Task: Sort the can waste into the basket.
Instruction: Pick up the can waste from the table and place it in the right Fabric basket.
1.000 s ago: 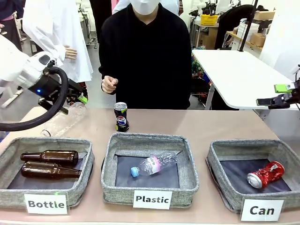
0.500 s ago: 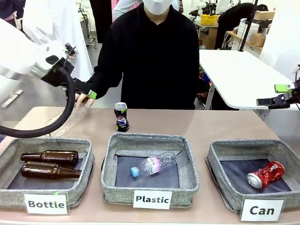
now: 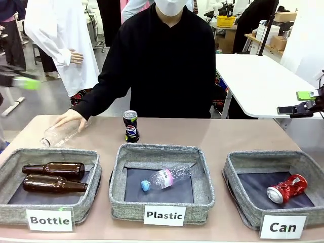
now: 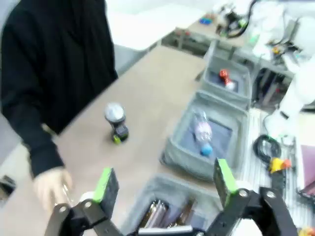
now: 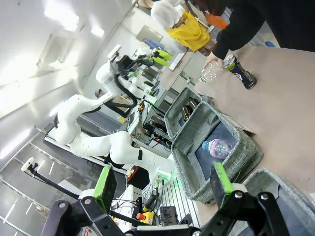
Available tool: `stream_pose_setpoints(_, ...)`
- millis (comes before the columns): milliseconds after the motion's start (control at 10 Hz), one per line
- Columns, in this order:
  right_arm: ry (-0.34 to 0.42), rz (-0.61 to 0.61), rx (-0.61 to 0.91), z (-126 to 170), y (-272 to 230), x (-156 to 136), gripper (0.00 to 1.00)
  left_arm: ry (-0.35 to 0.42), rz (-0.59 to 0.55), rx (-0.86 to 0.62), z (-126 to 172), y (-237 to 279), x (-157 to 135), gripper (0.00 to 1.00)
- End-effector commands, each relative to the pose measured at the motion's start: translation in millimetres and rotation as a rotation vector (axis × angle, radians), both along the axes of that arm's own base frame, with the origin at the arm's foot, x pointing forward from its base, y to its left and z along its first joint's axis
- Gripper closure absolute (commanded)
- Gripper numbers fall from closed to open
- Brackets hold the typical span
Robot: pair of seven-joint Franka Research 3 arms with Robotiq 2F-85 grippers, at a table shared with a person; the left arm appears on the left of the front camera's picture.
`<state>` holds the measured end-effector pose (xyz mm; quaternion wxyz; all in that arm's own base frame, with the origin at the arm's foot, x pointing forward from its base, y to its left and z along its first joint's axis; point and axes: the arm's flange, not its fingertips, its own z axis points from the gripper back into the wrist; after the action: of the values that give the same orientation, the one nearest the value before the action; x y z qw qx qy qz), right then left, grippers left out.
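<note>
While the black-blue can (image 3: pixel 130 125) stands upright at mid-frame on the table (image 3: pixel 228 136), the left gripper (image 4: pixel 165 182) hangs open, well apart from it; the can sits upper left of the gripper's fingers in the left wrist view. At the right edge the right gripper (image 3: pixel 298 102) is open, higher in the frame than the basket (image 3: pixel 253 158), where the red can (image 3: pixel 287 188) lies.

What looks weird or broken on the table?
The red can in the Can basket is crumpled and lies on its side. The dark can stands on the table, outside every basket. A clear bottle lies tipped over on the table under the person's hand.
</note>
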<state>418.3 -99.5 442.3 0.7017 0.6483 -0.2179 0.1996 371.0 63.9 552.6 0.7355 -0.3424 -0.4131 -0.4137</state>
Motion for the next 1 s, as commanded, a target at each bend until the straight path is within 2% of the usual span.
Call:
stream_pose_setpoints(0,-0.010,-0.006,0.023,3.0,0.7,0.5,0.00,0.106,0.014,0.043,22.9,70.0,-27.2,0.00)
stream_pose_setpoints(100,-0.010,-0.006,0.023,3.0,0.7,0.5,0.00,0.143,0.058,-0.005,16.1,101.9,-42.0,0.00)
stream_pose_setpoints(200,-0.010,-0.006,0.023,3.0,0.7,0.5,0.00,0.162,0.172,-0.070,4.1,132.6,-60.9,0.00)
stream_pose_setpoints(300,-0.010,-0.006,0.023,3.0,0.7,0.5,0.00,0.138,0.186,-0.150,-9.9,157.2,-80.6,0.00)
stream_pose_setpoints(500,-0.010,-0.006,0.023,3.0,0.7,0.5,0.00,0.084,0.186,-0.221,-34.0,179.3,-114.6,0.00)
stream_pose_setpoints(700,-0.010,-0.006,0.023,3.0,0.7,0.5,0.00,0.082,0.168,-0.218,-40.5,175.0,-119.9,0.00)
stream_pose_setpoints(900,-0.010,-0.006,0.023,3.0,0.7,0.5,0.00,0.130,0.118,-0.186,-41.1,155.1,-93.4,0.00)
